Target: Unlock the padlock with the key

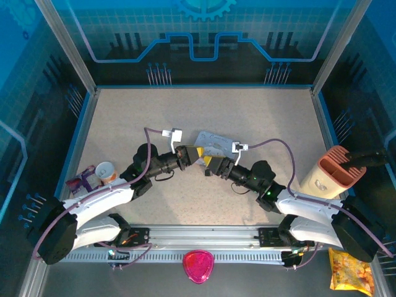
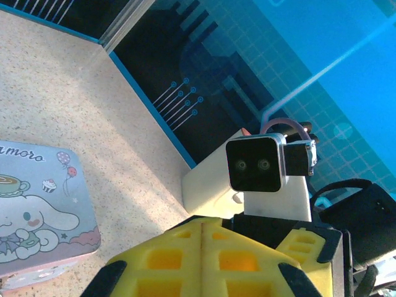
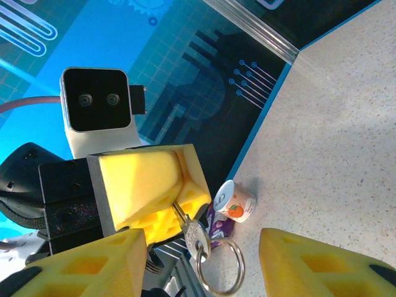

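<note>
The silvery key (image 3: 197, 238) hangs from my left gripper (image 3: 162, 204), whose yellow fingers are shut on its blade. The key's round head and a wire ring (image 3: 220, 267) dangle below those fingers. My right gripper (image 3: 201, 250) is open, with one yellow finger on each side of the dangling key and touching nothing. From above, the left gripper (image 1: 190, 154) and right gripper (image 1: 212, 166) meet tip to tip at the table's middle. In the left wrist view the left gripper (image 2: 202, 223) shows its fingers pressed together along one seam. The padlock is hidden or out of view.
The pale blue cartoon tin (image 1: 213, 143) lies just behind both grippers and also shows as the tin (image 2: 37, 210). A small cup (image 1: 106, 170) and purple packet (image 1: 83, 181) sit at the left. A cream and pink holder (image 1: 334, 172) stands at the right edge.
</note>
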